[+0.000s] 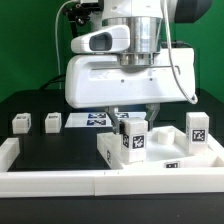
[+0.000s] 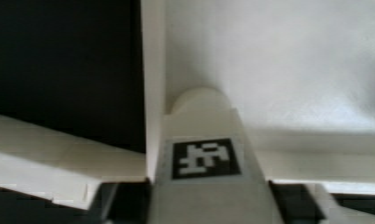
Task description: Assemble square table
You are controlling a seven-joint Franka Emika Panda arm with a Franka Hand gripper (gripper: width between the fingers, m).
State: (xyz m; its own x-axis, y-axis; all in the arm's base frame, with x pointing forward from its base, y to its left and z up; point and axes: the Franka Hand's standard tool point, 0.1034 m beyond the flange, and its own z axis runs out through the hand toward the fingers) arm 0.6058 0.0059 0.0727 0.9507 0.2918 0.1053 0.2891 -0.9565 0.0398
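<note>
The square table's white slab lies at the exterior view's right, near the front rail. One tagged white leg block stands upright over the slab's left part, right under my gripper. In the wrist view this leg runs between my two dark fingers, which press against its sides; the slab lies beyond it. My gripper is shut on the leg. Another leg block stands on the slab's far right corner. Two more leg blocks sit on the black table at the left.
The marker board lies flat behind the slab, partly hidden by the arm. A long white border rail runs along the front and another up the left side. The arm's big white body hides the middle of the scene.
</note>
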